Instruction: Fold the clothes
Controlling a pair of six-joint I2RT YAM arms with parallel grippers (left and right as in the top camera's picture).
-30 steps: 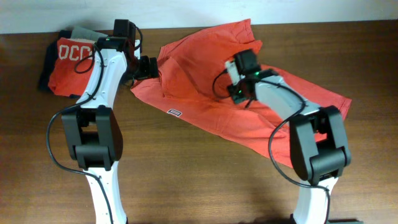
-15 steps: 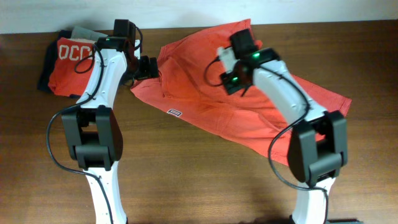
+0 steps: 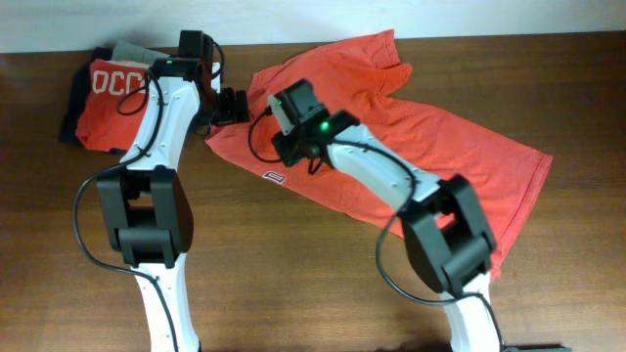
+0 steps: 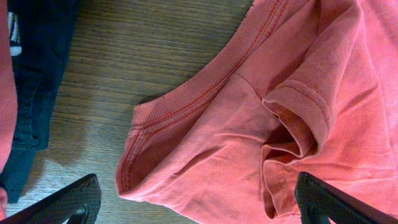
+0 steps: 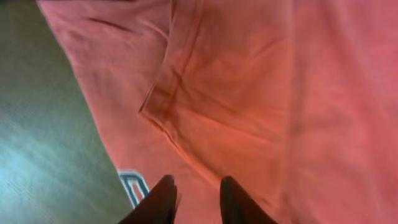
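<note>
Coral T-shirt point(image 3: 440, 156) rumpled across a dark wooden counter point(image 3: 293, 284).
The right fingers point(image 5: 163, 200) are slightly parted, empty, just over the T-shirt, hem label point(image 5: 134, 186) beside them; the left fingers point(image 4: 68, 200) gape wide above a sleeve point(image 4: 298, 118). Past the left fingers lies a folded pile point(image 3: 98, 108); a pale wall point(image 3: 391, 15) runs along the counter's far edge.

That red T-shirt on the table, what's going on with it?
Two robot arms are folding a coral-red T-shirt, which lies spread and rumpled on the wooden table. The left claw hovers wide open at the shirt's left edge, holding nothing. The right claw hangs above the shirt near its hem label, fingers slightly apart, with no cloth between them. A pile of other clothes sits at the far left.
</note>
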